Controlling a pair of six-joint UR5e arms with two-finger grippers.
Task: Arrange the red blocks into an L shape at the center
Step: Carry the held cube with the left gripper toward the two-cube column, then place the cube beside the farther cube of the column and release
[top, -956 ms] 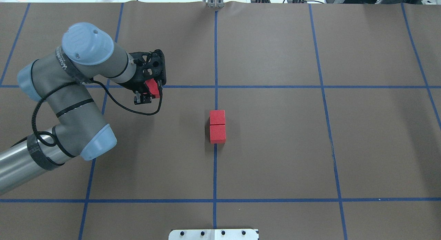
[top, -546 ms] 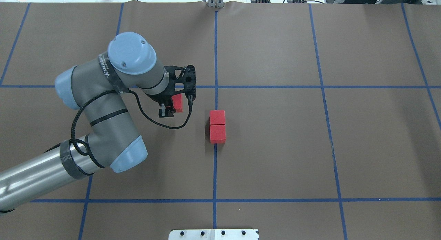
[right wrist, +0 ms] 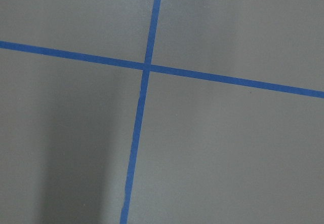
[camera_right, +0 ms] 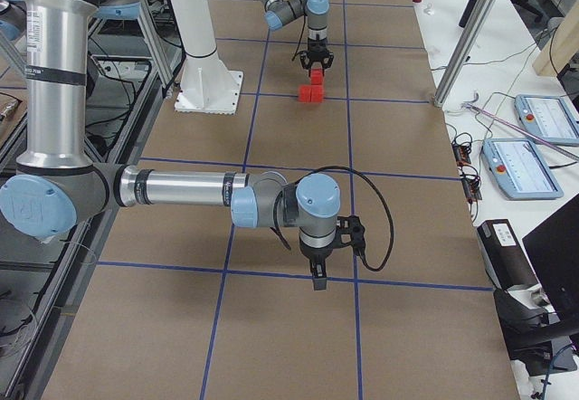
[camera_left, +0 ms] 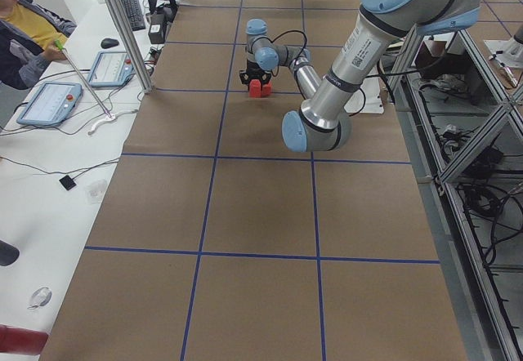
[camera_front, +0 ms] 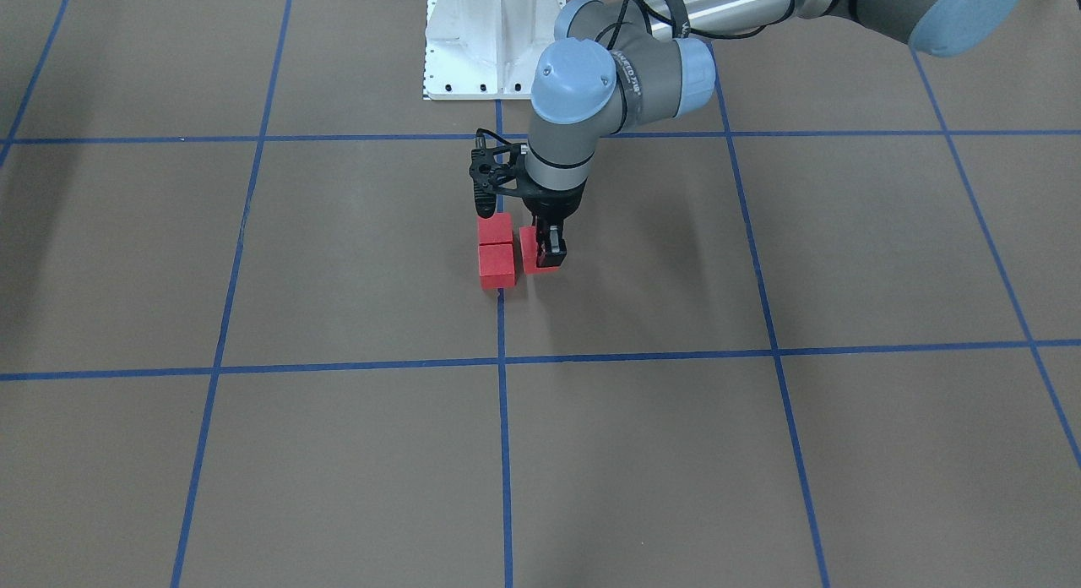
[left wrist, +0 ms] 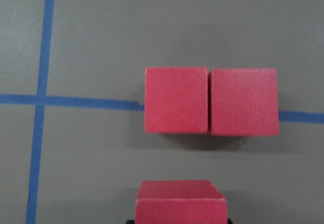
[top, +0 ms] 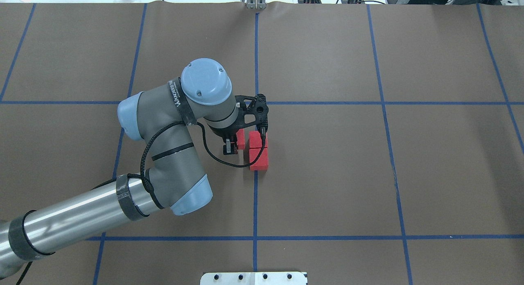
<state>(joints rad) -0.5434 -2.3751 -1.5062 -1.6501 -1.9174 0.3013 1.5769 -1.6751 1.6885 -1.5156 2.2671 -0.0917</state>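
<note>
With your left gripper (camera_front: pixel 540 254) clamped on the third red block (left wrist: pixel 179 201), set it flush against the left face of the far block (top: pixel 258 139), edges square.

Stretches the left arm (top: pixel 82 221) far out over the tabletop (top: pixel 327 174) toward its middle, elbow bent and wrist (top: pixel 206 82) turned straight down. Points the left gripper (camera_front: pixel 540 252) vertically, low over the surface, with its fingers (camera_front: pixel 555 250) clamped on a red block (camera_front: pixel 529 258) from two opposite sides. Holds the right arm (camera_right: pixel 181 187) low and nearly level in the right-side view, with the wrist bent down and the right gripper (camera_right: pixel 317 280) aimed at the surface close beneath it. Cannot tell from there whether those fingers stand apart or together.
</note>
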